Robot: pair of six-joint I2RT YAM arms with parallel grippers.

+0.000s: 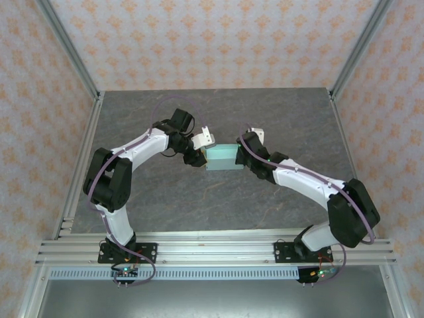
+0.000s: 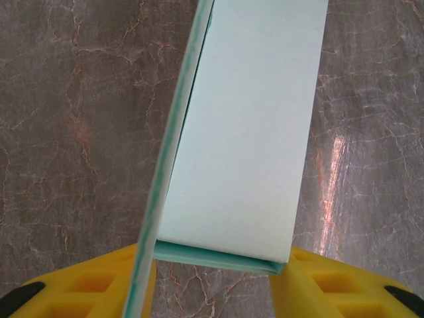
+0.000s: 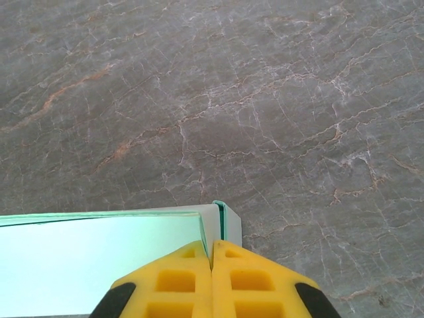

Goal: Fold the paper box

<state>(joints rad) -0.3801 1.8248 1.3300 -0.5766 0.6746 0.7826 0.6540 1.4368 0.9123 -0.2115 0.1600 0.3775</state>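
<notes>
The paper box (image 1: 220,158) looks mostly formed, left claw (image 2: 212,271) clamped across it, right claw (image 3: 212,265) pinched on its end edge; flaps likely remain.

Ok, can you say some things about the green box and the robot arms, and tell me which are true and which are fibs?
1. The paper box is pale green. True.
2. The right end effector is wide open. False: it is shut, pinching the box's thin edge.
3. The left end effector has the box's end between its yellow fingers. True.
4. The table is bright red. False: it is grey and marbled.
5. The box lies alone, untouched. False: both end effectors grip it.
</notes>
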